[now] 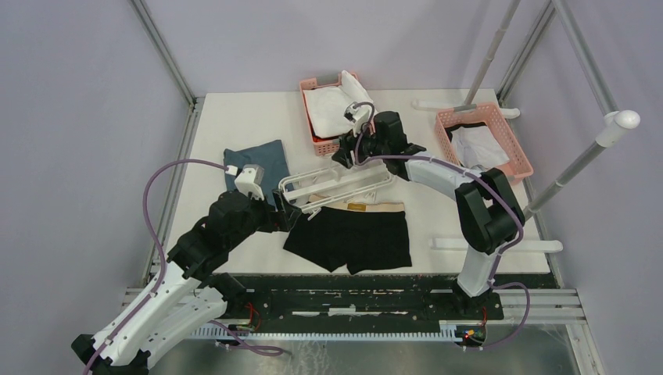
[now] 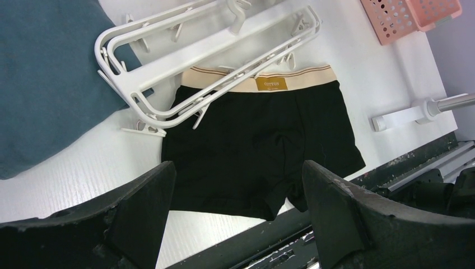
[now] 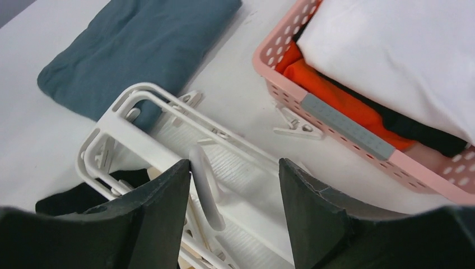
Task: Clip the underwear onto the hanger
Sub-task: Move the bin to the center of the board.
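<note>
Top external view: the left hand (image 1: 278, 209) sits just short of the hanger's (image 1: 336, 183) near end, and the right hand (image 1: 344, 156) hangs over its far side. Both are above the worktop (image 1: 234, 117).

Left wrist view: the left hand (image 2: 238, 168) has its fingers (image 2: 148, 202) spread wide, with nothing between them. The underwear (image 2: 257, 140) lies flat right below and ahead of this hand, legs toward it and tan waistband (image 2: 313, 72) away. Beyond the waistband the hanger (image 2: 196, 47) lies flat and slanted; its nearer rail and some clips overlap the band. A loose clip (image 2: 143, 130) lies just left of the underwear. A blue cloth (image 2: 45, 73) is further off to the hand's left.

Right wrist view: the right hand (image 3: 234, 165) is also parted, holding nothing. The hanger's hook (image 3: 204, 179) stands between its fingers (image 3: 168, 202), close against the left one and clear of the right one. The frame (image 3: 145, 151) lies under the hand. Ahead and to its right is a pink basket (image 3: 347, 129) with a white garment (image 3: 403, 50) on top, and a loose clip (image 3: 297, 126) lies beside the basket wall.
</note>
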`<state>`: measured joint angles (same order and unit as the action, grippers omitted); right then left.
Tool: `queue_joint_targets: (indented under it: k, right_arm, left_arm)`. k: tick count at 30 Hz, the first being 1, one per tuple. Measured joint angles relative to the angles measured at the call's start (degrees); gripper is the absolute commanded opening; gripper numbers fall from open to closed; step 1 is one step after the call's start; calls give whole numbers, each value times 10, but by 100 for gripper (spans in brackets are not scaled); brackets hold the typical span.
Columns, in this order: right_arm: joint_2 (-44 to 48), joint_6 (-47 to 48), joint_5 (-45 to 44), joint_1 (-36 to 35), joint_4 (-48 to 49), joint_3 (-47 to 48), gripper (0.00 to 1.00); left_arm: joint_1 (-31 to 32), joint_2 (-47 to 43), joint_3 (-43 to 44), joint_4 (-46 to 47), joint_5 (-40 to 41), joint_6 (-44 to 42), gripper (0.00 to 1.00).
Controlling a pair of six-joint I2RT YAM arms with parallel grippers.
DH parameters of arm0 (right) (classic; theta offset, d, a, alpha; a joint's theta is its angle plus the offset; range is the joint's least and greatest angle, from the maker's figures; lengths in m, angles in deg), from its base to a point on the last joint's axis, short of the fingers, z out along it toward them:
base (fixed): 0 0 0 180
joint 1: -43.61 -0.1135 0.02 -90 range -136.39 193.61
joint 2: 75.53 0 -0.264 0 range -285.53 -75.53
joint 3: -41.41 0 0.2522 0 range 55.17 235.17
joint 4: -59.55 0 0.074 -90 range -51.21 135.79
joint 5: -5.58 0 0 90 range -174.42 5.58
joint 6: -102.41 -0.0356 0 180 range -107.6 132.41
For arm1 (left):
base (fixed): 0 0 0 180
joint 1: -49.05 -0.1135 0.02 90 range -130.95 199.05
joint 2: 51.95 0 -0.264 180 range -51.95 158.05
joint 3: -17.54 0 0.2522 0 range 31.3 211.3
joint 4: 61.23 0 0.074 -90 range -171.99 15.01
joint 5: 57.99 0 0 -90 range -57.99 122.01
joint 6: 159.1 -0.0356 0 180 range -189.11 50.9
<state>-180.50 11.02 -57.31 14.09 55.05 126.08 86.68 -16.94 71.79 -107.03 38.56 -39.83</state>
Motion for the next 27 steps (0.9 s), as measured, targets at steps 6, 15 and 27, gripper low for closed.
queue_joint_targets:
  k: [6,15,27]
  right_arm:
    - [30,-72,-110,0,-45,38,66]
    - [-41,-178,-207,-16,-177,291,64]
    - [-307,-254,-232,-170,-316,551,64]
  left_arm:
    - [0,2,0,0,5,0,90]
    - [0,-3,2,-6,11,0,89]
    - [0,-106,56,-42,84,0,90]
